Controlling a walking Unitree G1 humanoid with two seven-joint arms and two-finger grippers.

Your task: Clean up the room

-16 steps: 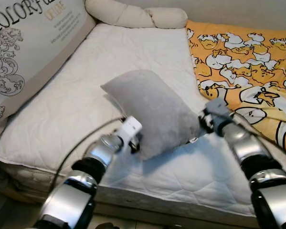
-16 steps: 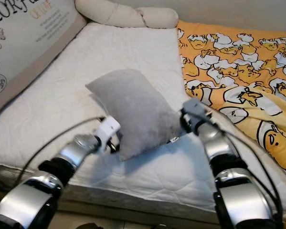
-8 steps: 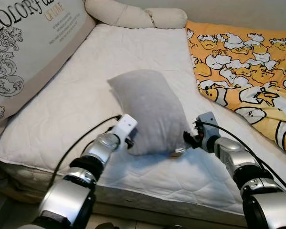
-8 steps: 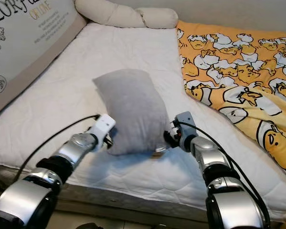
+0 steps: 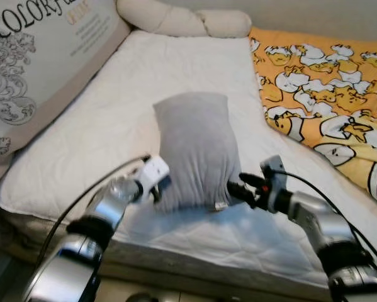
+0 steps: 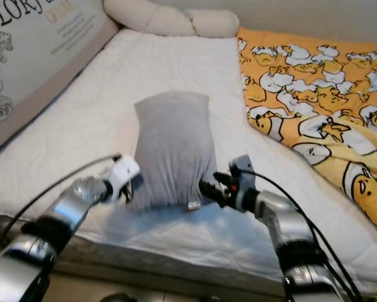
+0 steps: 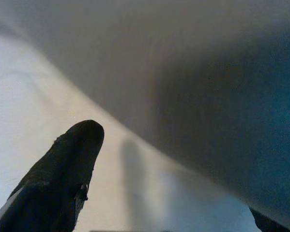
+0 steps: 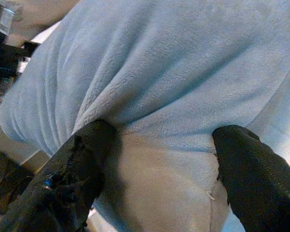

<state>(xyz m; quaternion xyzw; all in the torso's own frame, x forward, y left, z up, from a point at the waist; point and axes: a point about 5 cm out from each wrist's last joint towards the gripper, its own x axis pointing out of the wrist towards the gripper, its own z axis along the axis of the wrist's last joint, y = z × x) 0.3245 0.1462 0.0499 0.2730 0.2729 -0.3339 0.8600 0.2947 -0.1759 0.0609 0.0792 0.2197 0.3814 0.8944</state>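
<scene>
A grey pillow (image 5: 193, 145) lies lengthwise on the white mattress (image 5: 175, 63), near its front edge. My right gripper (image 5: 235, 190) is at the pillow's near right corner, by a small tag. In the right wrist view, my right gripper (image 8: 169, 140) has its fingers (image 8: 82, 164) set wide with the creased plush corner (image 8: 174, 72) pressed between them. My left gripper (image 5: 162, 186) sits against the pillow's near left corner. In the left wrist view its fingers (image 7: 62, 164) are spread over the mattress, and the pillow (image 7: 207, 96) looms just above them.
An orange duck-print blanket (image 5: 326, 82) covers the right side of the bed. A large printed cushion (image 5: 37, 56) leans along the left. A cream bolster (image 5: 182, 22) lies at the head. The mattress's front edge (image 5: 207, 277) is just below my arms.
The pillow has turned from tilted to lying straight along the bed. Both arms drew nearer the front edge, each staying at its corner.
</scene>
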